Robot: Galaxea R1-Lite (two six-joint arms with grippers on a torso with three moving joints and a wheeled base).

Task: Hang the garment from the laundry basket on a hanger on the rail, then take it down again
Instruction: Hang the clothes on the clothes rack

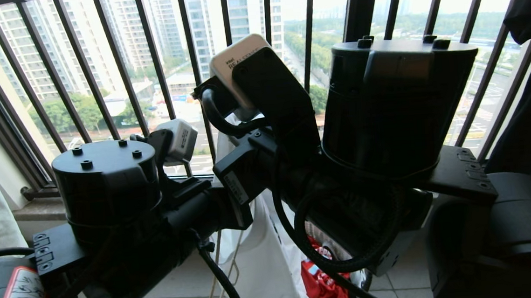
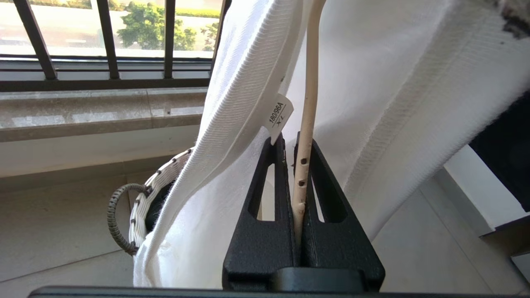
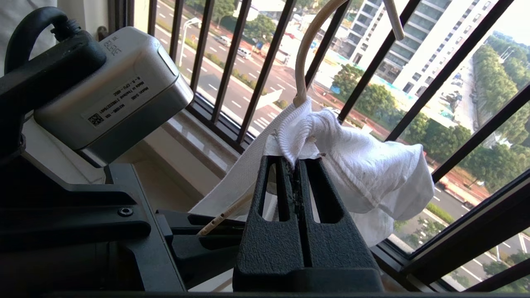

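Left gripper [image 2: 296, 165] clamped on hanger [image 2: 308, 116] arm, steadying wire inside T-shirt [image 2: 372, 82]. Right gripper [image 3: 296, 165] pinched shut on ribbed collar [image 3: 306, 132] below hook, likely to work collar over neck. T-shirt hangs over laundry basket [image 2: 143, 198]; rail unseen.

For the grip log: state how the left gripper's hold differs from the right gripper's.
The left gripper clamps the hanger, a thin cream rod; the right gripper clamps the garment, bunched ribbed white cloth. The left sits low beside the cloth, the right up by the hook. Both are shut.
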